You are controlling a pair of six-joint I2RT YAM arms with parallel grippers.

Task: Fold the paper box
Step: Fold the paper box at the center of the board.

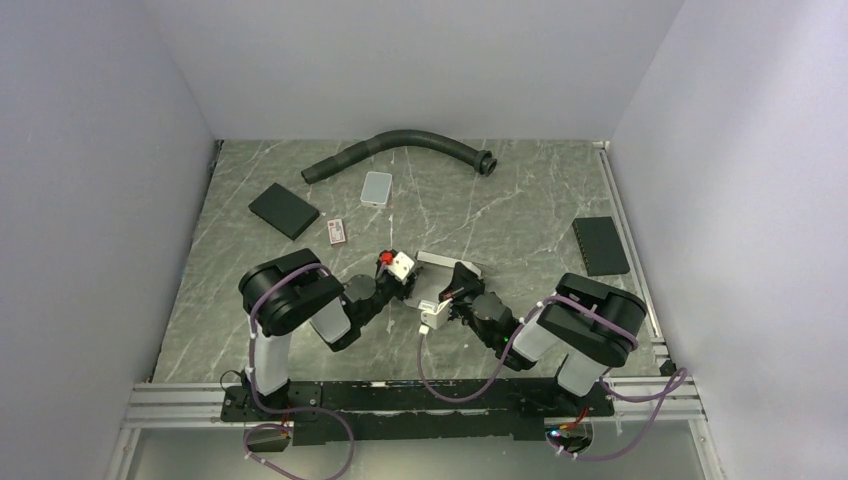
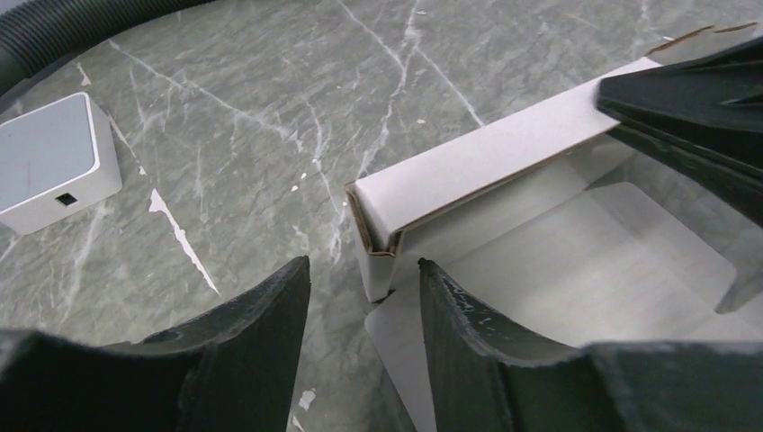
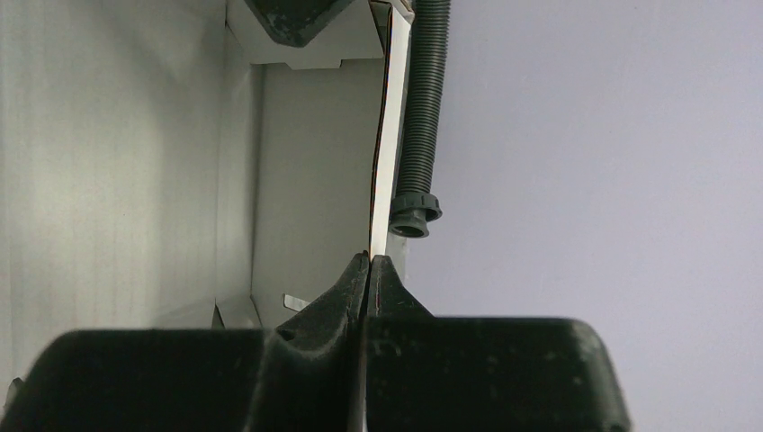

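**Left tool** [image 2: 362,274]: the fingers are standing apart and are clamping nothing. Off to this tool's left, a grey tile [image 2: 54,162] is lying on the table [image 2: 252,99], well apart from the work.

**Box** [image 2: 504,157]: it is sitting between the two tools. One wall is standing raised, and its near corner is pointing into the gap between the left tool's fingers. The corner is sitting closer to the right-hand finger [image 2: 450,315], with open space on the other side. The remaining panels are lying flat on the table, below and to the right of this tool.

**Right tool** [image 3: 369,263]: the fingers are pressed together on the thin top edge of a raised wall, apparently the far end of the same one. Only a narrow strip of card is sitting in the pinch.

**Hazards from this position (assessment)**
- The left tool is standing off-centre to the corner. Closing now would likely push the corner sideways and crush or skew the crease.
- The right tool's bite is shallow. Any pull along the wall could slip the card free and let the wall drop flat.
- With both tools loading one wall, opposing motion could tear the card at the fold.
- The left tool's right-hand finger is hovering over a flat panel and could snag it when descending.
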